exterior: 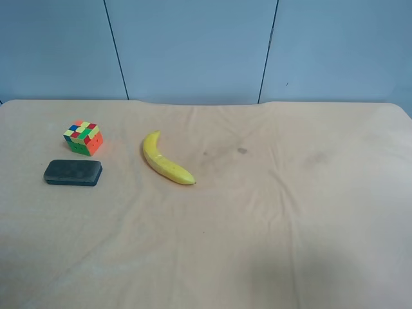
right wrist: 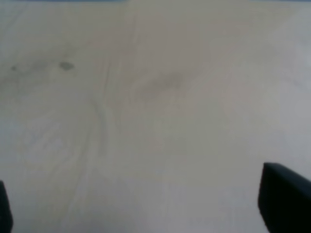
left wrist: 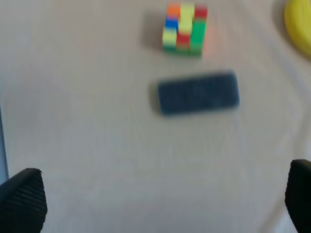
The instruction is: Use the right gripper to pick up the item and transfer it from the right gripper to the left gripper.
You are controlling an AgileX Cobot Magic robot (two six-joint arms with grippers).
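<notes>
The exterior high view looks down at a slant from above onto the cloth-covered table (exterior: 270,244), far enough back to take in most of its top and the blue wall panels (exterior: 193,45) behind; neither arm enters it. The left wrist view looks steeply down past the left gripper (left wrist: 160,204), its fingertips (left wrist: 24,204) spread to the frame's corners, and ahead of the jaws it shares the puzzle cube (left wrist: 184,28), dark block (left wrist: 198,93) and banana (left wrist: 299,24) with the high view. The right wrist view sits closer to the cloth, the right gripper (right wrist: 146,213) spread wide; ahead of its jaws lie grey stains (right wrist: 65,65), also seen from above.
</notes>
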